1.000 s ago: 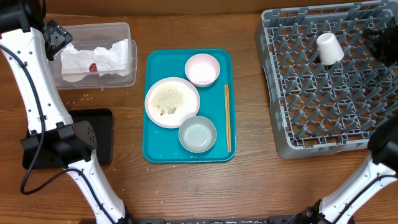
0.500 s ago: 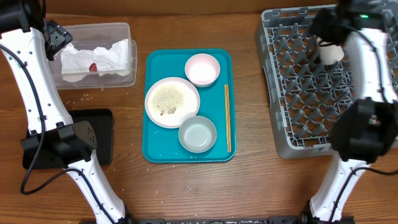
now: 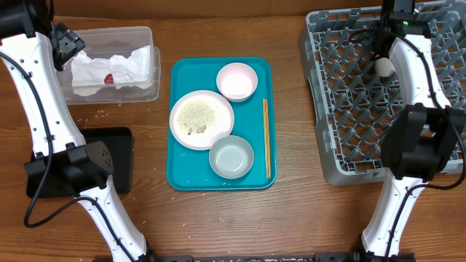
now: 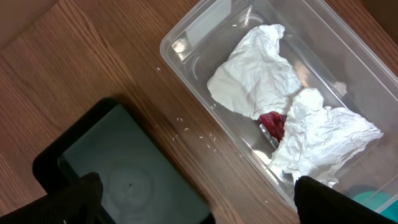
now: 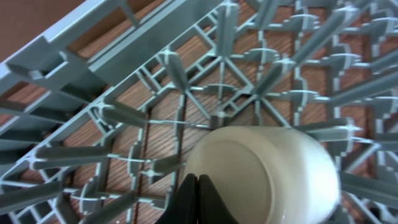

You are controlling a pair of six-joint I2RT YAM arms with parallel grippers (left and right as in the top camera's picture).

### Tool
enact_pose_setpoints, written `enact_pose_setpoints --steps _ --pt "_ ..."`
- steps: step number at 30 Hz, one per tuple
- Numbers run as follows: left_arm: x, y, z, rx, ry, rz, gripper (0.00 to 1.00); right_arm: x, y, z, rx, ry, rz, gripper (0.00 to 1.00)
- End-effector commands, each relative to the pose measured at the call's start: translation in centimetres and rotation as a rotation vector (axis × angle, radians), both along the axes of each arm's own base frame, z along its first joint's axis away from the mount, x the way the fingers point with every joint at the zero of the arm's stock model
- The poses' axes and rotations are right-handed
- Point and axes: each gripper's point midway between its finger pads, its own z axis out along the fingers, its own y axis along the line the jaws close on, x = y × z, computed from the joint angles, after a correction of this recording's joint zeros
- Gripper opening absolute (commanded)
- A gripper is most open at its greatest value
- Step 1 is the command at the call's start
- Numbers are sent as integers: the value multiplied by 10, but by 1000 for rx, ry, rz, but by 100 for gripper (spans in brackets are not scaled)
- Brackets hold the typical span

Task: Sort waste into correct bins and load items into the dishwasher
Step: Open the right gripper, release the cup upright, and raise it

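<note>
Bright even light; tub (image 4: 186, 38) glare; wrist close-up seemingly soft.

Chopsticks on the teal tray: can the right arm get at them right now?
Probably yes. The chopsticks lie uncovered along the right edge of the teal tray, the side facing the dish rack, where the right hand hangs shut over the white cup. It would need to open first.

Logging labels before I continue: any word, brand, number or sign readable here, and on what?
No text can be read.
red sachet wrapper, partly hidden by the napkin in the clear tub: any print too small to read.
dish rack: no markings visible.
</note>
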Motion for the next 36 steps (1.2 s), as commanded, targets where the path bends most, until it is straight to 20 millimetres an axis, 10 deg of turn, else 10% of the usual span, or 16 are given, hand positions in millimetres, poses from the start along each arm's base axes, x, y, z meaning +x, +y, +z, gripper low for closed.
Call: enact_pose_setpoints --steps 1,16,36 --pt "0 -3 2 1 -7 5 100 -13 -29 5 -96 35 -93 4" --pt "0 -3 2 1 -7 5 100 -34 -36 63 -148 9 -129 4" --pt "0 -3 2 1 -7 5 100 -23 -26 24 28 20 -48 4"
